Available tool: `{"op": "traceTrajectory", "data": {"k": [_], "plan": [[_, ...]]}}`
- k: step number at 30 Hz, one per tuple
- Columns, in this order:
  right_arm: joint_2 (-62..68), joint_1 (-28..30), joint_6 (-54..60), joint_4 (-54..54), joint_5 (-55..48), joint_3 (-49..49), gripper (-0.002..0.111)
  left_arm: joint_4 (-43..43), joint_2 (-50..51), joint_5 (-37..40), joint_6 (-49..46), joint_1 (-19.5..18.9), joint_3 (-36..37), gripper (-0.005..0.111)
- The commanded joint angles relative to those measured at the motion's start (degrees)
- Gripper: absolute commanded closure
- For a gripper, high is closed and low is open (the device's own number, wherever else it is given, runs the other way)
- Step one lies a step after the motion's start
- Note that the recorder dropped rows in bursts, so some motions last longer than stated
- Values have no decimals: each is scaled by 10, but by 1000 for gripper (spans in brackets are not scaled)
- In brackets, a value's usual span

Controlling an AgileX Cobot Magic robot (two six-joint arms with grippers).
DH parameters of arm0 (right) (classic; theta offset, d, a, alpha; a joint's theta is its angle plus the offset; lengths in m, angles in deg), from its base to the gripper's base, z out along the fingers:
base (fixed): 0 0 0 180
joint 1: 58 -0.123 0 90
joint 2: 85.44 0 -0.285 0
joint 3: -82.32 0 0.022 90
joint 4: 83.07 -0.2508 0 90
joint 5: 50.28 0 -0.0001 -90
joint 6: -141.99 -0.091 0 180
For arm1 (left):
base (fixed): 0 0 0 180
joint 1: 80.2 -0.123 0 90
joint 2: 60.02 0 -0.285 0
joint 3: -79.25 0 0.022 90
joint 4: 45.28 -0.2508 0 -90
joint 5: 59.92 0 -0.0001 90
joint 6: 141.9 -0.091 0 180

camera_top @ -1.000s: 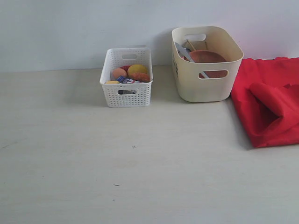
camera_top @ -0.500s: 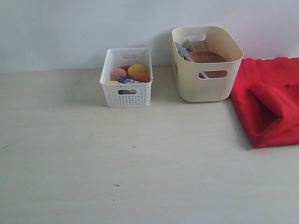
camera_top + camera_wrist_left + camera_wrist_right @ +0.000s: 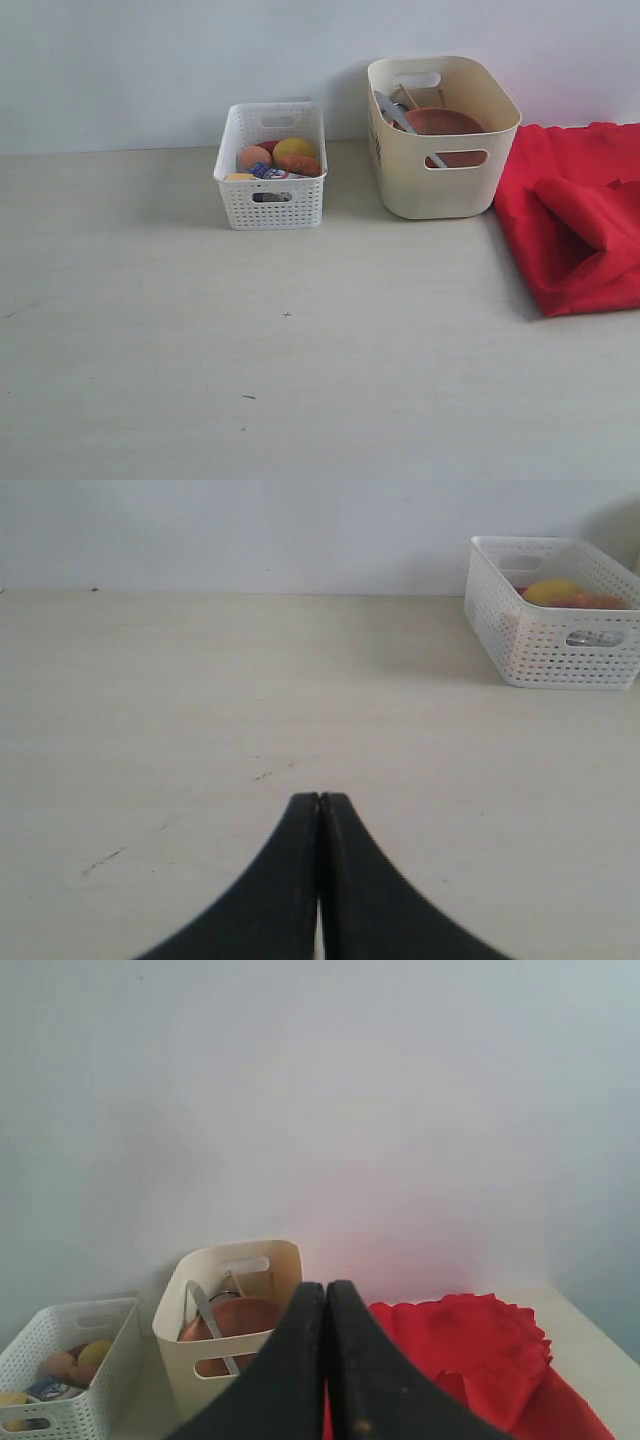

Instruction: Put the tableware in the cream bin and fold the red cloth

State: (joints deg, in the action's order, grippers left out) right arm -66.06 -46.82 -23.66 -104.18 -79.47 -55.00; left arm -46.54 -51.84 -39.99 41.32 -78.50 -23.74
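The cream bin (image 3: 440, 185) stands at the back of the table and holds tableware: a round brown plate (image 3: 445, 122) leaning inside, a metal knife (image 3: 398, 115) and chopsticks (image 3: 407, 97). In the right wrist view the cream bin (image 3: 200, 1345) shows the same plate (image 3: 240, 1315) and knife (image 3: 212, 1328). The red cloth (image 3: 580, 220) lies folded over and rumpled just right of the bin, running off the exterior view's right edge. My left gripper (image 3: 319, 798) is shut and empty over bare table. My right gripper (image 3: 326, 1286) is shut and empty, held above the table before the bin and the red cloth (image 3: 470, 1360). Neither gripper appears in the exterior view.
A white perforated basket (image 3: 271, 195) with food items and a small blue-white carton (image 3: 268, 171) stands left of the cream bin. The same basket (image 3: 550, 645) appears in the left wrist view. A plain wall runs behind both containers.
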Motion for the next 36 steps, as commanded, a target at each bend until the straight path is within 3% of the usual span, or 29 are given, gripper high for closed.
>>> {"op": "traceTrajectory", "data": {"k": [1,17,29,36], "plan": [[-3,-2,1,1,2,3,108,4,-4,-1,3,-1,2,107],[-2,-2,35,19,-8,13,108,4,-4,-1,3,-1,2,107],[-2,-2,34,15,121,193,108,4,-4,-1,3,-1,2,107],[-2,-2,34,0,162,241,108,4,-4,-1,3,-1,2,107]]}}
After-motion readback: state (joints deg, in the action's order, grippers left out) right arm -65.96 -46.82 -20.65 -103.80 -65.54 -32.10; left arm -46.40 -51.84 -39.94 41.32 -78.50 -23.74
